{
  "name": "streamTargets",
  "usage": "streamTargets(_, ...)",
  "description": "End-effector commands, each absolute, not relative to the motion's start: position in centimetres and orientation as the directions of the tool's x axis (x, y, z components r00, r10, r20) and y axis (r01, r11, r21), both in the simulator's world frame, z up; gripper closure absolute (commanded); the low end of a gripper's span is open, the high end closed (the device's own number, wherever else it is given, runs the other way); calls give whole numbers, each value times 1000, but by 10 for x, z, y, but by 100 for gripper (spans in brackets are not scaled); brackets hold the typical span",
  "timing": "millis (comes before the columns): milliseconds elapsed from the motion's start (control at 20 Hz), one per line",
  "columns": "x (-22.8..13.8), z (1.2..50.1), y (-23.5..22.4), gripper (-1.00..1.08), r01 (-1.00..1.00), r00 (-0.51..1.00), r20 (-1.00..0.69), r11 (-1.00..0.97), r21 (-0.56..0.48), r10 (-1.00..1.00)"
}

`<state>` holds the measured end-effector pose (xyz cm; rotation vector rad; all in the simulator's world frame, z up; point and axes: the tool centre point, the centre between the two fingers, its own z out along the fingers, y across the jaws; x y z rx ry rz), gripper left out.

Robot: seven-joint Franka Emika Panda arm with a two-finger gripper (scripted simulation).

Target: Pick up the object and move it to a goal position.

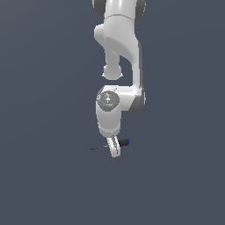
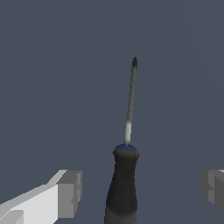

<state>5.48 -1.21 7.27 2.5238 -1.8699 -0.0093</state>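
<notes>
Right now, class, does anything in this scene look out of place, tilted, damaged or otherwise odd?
Nothing stands out. The screwdriver lies flat and looks whole, its shaft straight. The gripper is open with its fingers on either side of the handle, not touching it. No spill or damage shows anywhere.

You see a plain dark grey desk [image 1: 44, 184]; only the screwdriver [image 1: 124, 142] lies on it, shaft pointing toward the exterior view's left.
</notes>
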Motion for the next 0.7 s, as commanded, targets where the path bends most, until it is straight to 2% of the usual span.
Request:
streamTargets(0, 57, 70, -12, -92, -968, 252, -3, -252, 2, -968)
streamTargets(650, 59, 62, -13, -92, -980, 200, 0, -200, 0, -980)
